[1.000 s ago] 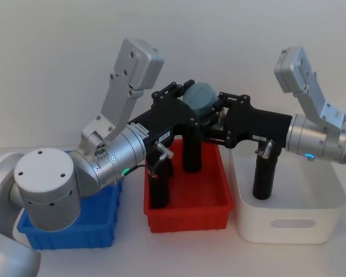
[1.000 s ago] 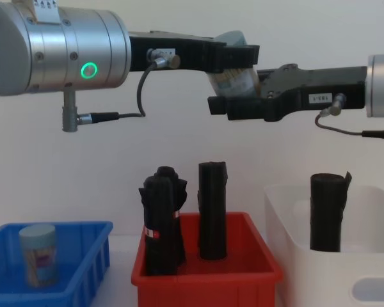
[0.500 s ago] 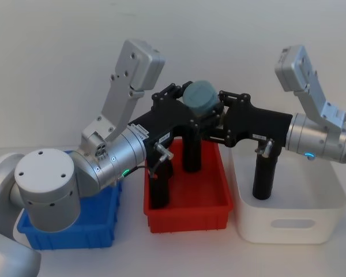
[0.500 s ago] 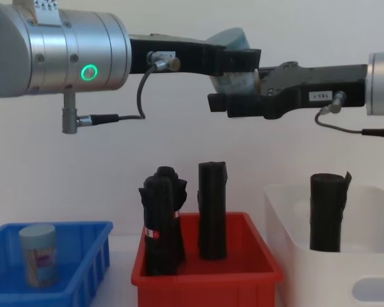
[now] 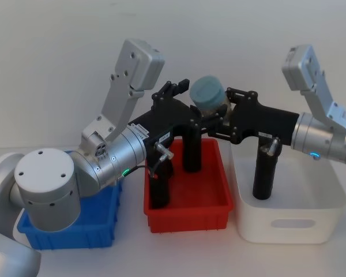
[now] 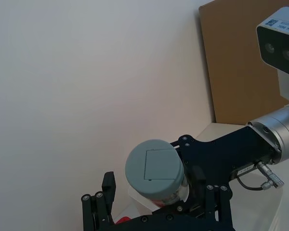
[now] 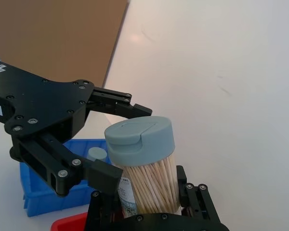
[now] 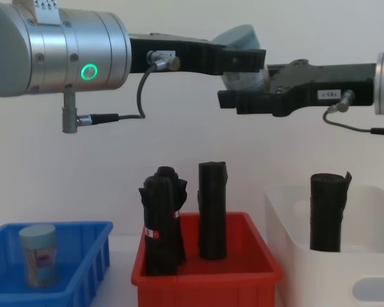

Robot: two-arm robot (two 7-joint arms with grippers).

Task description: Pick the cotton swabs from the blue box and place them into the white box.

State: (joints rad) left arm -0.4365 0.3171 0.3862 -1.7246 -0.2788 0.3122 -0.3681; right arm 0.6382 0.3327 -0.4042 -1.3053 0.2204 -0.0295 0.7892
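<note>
While both arms are reaching out high above the red bin [image 5: 187, 199], the right gripper [image 5: 224, 113] is clamping a jar of cotton swabs [image 5: 208, 94] between its fingers, the jar tilting slightly with its pale blue lid uppermost. The left gripper [image 5: 179, 95] is sitting just beside the jar with its fingers spread apart, apparently not gripping it. A second jar [image 8: 37, 254] is standing upright in the blue box [image 8: 83, 268], at the robot's left. Black rolls [image 8: 212, 210] are standing in the red bin, and another black roll [image 8: 326, 211] is standing in the white box [image 8: 345, 281], at the right.
</note>
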